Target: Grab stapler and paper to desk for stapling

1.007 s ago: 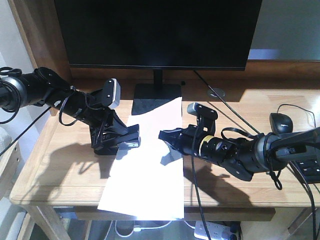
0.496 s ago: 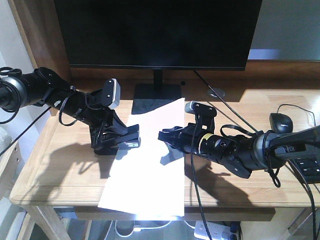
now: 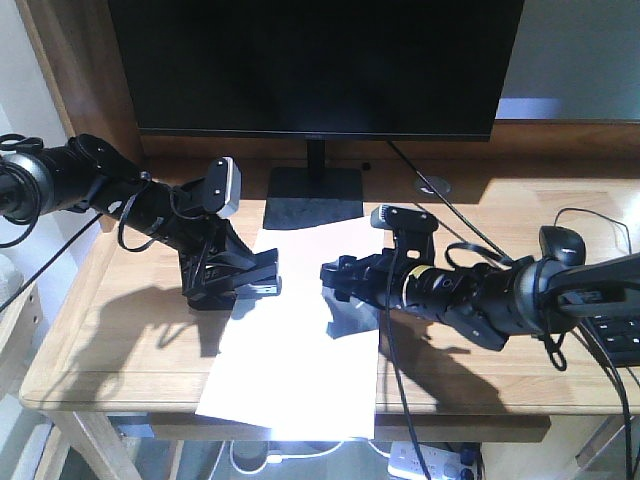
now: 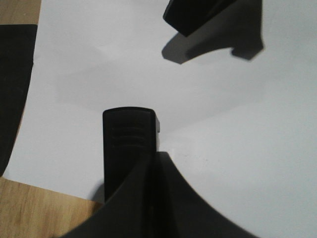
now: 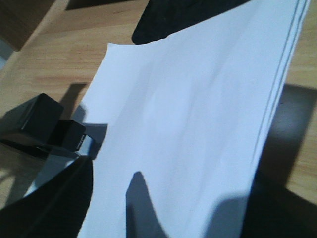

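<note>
The black stapler [image 3: 262, 281] is clamped in my left gripper [image 3: 250, 277], which is shut on it low over the desk [image 3: 120, 340]. Its nose reaches over the left edge of the white paper [image 3: 295, 350]. From the left wrist, the stapler [image 4: 130, 136] sticks out ahead of the closed gripper [image 4: 156, 159] over the paper [image 4: 237, 129]. My right gripper [image 3: 335, 282] sits low over the sheet's middle, open. In the right wrist view the gripper [image 5: 178, 191] straddles the paper stack [image 5: 198, 99], with the stapler [image 5: 47, 126] at the left.
A black monitor [image 3: 315, 65] on its stand base [image 3: 315, 187] fills the back of the desk. A black mouse [image 3: 563, 243], a keyboard [image 3: 615, 337] and cables lie at the right. The paper hangs over the desk's front edge.
My right gripper has shifted slightly right and settled lower on the paper, and the sheet's lower right edge has slid a little to the right. The left arm and stapler have stayed put.
</note>
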Robot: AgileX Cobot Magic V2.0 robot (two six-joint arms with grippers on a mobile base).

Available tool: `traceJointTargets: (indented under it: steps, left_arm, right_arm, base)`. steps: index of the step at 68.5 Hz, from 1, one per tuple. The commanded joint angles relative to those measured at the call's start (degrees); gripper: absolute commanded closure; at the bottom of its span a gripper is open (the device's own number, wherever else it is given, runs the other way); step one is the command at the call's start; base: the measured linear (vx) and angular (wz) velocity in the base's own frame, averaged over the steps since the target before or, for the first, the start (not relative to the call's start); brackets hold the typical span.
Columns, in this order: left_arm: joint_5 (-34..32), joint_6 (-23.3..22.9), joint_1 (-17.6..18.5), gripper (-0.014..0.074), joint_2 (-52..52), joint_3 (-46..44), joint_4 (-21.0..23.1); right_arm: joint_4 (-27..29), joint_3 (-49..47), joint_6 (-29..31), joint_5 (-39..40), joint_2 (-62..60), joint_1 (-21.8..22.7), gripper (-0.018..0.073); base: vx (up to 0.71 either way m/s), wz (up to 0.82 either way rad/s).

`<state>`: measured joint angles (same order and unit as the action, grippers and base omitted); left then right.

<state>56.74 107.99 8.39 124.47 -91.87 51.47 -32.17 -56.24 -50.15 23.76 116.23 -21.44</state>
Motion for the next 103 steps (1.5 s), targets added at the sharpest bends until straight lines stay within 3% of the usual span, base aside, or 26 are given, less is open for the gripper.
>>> traceJointTargets:
  steps: [1, 23, 40, 76, 93, 103]
  left_arm:
    - [0.9, -0.5, 0.0, 0.0603, -3.5, -1.4, 3.1]
    - [0.9, -0.5, 0.0, 0.0603, -3.5, -1.4, 3.1]
    - [0.9, -0.5, 0.0, 0.0603, -3.5, -1.4, 3.1]
    - [0.9, -0.5, 0.0, 0.0603, -3.5, -1.4, 3.1]
    - [0.9, -0.5, 0.0, 0.0603, -3.5, -1.4, 3.1]
    - [0.9, -0.5, 0.0, 0.0603, -3.5, -1.4, 3.1]
  right_arm:
    - [0.0, -1.4, 5.4, -2.7, -5.9, 0.3, 0.0028]
    - [0.0, -1.4, 14.9, -17.4, -16.8, 0.3, 0.0028]
    - [-0.5, -1.4, 18.6, -27.6, -29.0, 0.3, 0.0032]
    - [-3.3, -1.2, 19.4, -45.0, -59.4, 0.3, 0.0032]
    - [-1.2, -1.1, 22.2, -52.8, -71.5, 0.3, 0.0032]
    - [-1.2, 3.2, 24.0, -52.1, -79.2, 0.3, 0.0032]
  base:
    - [0.0, 0.0]
    - [0.0, 0.0]
    - [0.0, 0.0]
    - [0.0, 0.0]
    - [0.0, 0.0]
    - [0.0, 0.0]
